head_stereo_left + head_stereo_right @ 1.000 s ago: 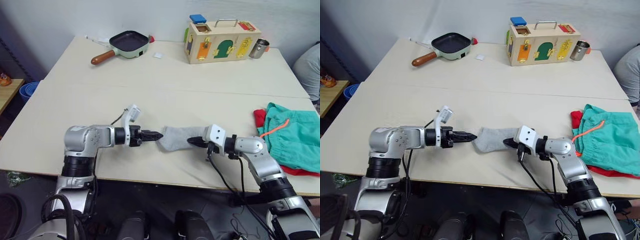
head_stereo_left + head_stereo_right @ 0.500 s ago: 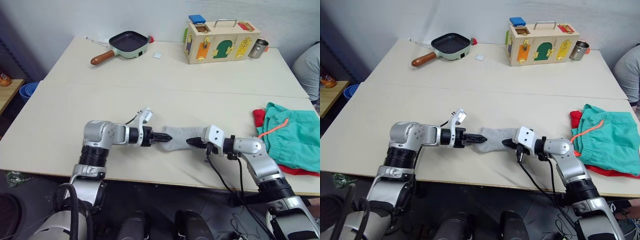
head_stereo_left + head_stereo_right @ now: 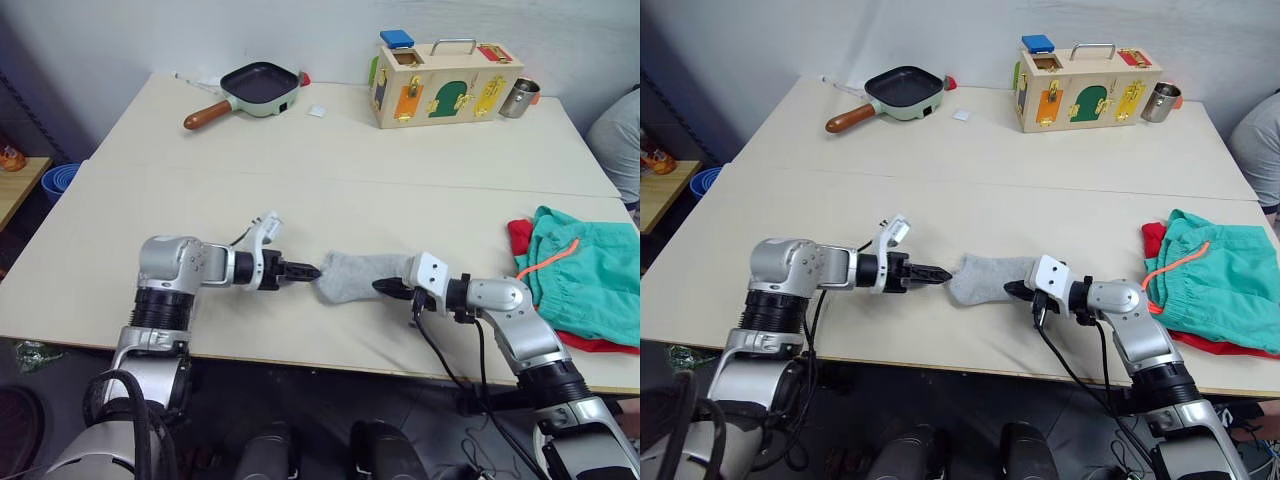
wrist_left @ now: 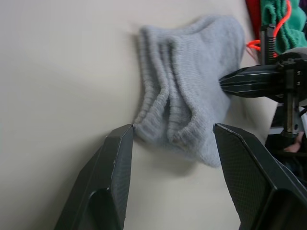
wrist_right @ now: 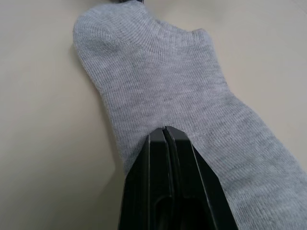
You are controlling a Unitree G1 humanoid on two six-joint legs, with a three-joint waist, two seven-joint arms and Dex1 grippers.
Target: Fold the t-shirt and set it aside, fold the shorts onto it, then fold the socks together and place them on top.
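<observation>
Retreating left pincer (image 4: 170, 143), socks (image 3: 358, 275) freed.

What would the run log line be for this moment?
stage: socks | left gripper: open at socks cuff end | right gripper: shut, tips on socks | shorts over t-shirt, table's right

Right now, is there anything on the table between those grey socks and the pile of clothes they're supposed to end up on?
Nothing visible lies there. Between the socks and the teal shorts stacked on the red t-shirt is bare table, crossed by the robot's own right arm, whose claw is shut on the socks.
</observation>
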